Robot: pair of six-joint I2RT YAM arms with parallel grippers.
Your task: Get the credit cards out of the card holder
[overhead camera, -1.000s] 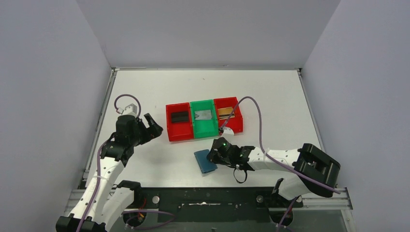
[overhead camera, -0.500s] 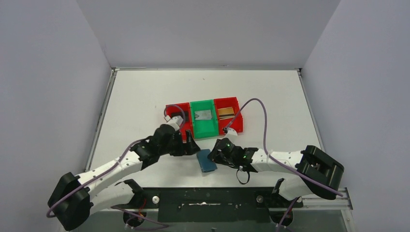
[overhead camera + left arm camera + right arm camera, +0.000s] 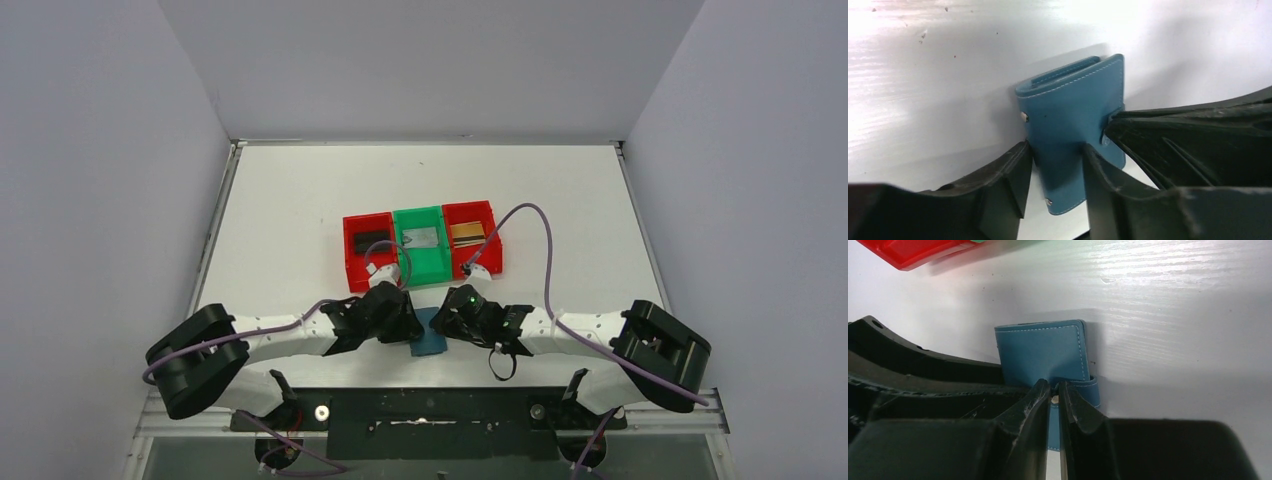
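Teal card holder lies folded shut on the counter, caught between the left pincer and the right pincer, whose tips close in on it from either side. Past both pincers stand a red bin, a green bin and a second red bin, holding a black card, a silver-grey card and a gold-brown card. With three cards out, I judge the step in hand to be opening the holder to reach any left. Whether any remain inside cannot be told.

From the left wrist, the card holder runs under and ahead of the left pincer's fingers. They stand apart over its cover and grip nothing. The right pincer reaches in from the side, onto the snap.

From the right wrist, that pincer's fingers sit almost together, apparently nipped on the snap tab, with the stitched, leather-like cover just ahead of the tips. The next move probably calls for the left pincer to pin the cover down while the right peels the tab off its stud, gently, since so light a wallet could lift or slide.
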